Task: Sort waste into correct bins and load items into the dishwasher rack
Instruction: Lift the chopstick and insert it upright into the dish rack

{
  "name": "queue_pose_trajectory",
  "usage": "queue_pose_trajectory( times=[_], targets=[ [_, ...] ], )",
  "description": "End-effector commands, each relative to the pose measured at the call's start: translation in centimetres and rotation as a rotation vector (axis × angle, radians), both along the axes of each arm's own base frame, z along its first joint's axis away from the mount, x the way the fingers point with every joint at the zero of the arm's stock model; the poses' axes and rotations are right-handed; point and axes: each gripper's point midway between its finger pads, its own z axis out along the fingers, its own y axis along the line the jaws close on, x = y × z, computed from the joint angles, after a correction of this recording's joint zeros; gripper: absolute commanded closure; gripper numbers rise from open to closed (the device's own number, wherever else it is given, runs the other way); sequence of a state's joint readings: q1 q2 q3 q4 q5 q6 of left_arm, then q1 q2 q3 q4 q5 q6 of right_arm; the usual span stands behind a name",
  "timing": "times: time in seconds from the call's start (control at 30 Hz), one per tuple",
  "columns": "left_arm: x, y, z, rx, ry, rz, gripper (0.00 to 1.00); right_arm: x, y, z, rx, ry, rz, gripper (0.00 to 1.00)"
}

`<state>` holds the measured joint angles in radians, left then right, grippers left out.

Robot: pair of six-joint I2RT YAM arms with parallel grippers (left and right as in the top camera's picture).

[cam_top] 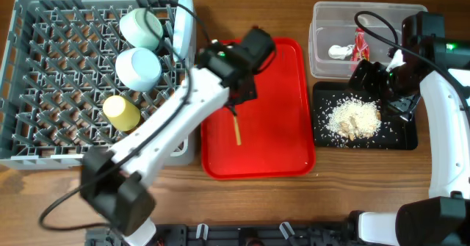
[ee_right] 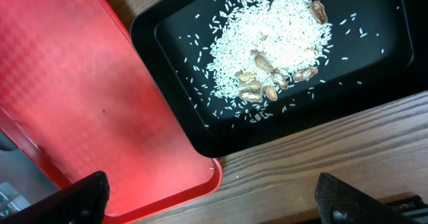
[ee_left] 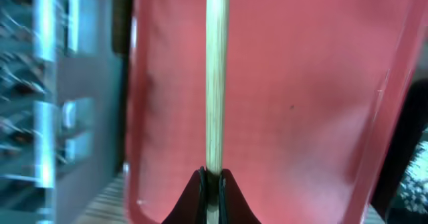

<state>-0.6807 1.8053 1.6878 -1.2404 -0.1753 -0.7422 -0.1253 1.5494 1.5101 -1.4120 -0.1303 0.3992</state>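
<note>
My left gripper is shut on the thin wooden chopstick, which it holds over the red tray; the stick hangs down from the jaws. The grey dishwasher rack holds two mint-green bowls, a yellow cup and a white plate on edge. My right gripper is open and empty, above the black tray of rice crumbs. The clear tub holds the red wrapper and white scrap. The fork is hidden.
The red tray lies in the middle, between the rack and the black tray. Wooden table shows along the front edge. The left arm's cable loops over the rack's right side.
</note>
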Motion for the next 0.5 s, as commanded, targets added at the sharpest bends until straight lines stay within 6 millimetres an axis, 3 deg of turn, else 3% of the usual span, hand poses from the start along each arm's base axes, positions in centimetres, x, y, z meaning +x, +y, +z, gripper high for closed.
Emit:
queue_pose_trajectory(
  times=[0.0, 0.13, 0.27, 0.47],
  targets=[
    [-0.6, 3.5, 3.5, 0.050, -0.031, -0.203, 0.96, 0.1, 0.0, 1.1, 0.002, -0.038, 0.004, 0.00],
    [-0.3, 7.0, 5.5, -0.005, -0.033, -0.234, 0.96, 0.1, 0.0, 1.1, 0.001, -0.037, 0.005, 0.00],
    [0.3, 8.7, 5.9, -0.127, -0.010, -0.244, 0.96, 0.1, 0.0, 1.1, 0.002, -0.038, 0.004, 0.00],
    [1.0, 11.6, 3.7, -0.316, 0.040, -0.209, 0.96, 0.1, 0.0, 1.1, 0.002, -0.038, 0.004, 0.00]
  ],
)
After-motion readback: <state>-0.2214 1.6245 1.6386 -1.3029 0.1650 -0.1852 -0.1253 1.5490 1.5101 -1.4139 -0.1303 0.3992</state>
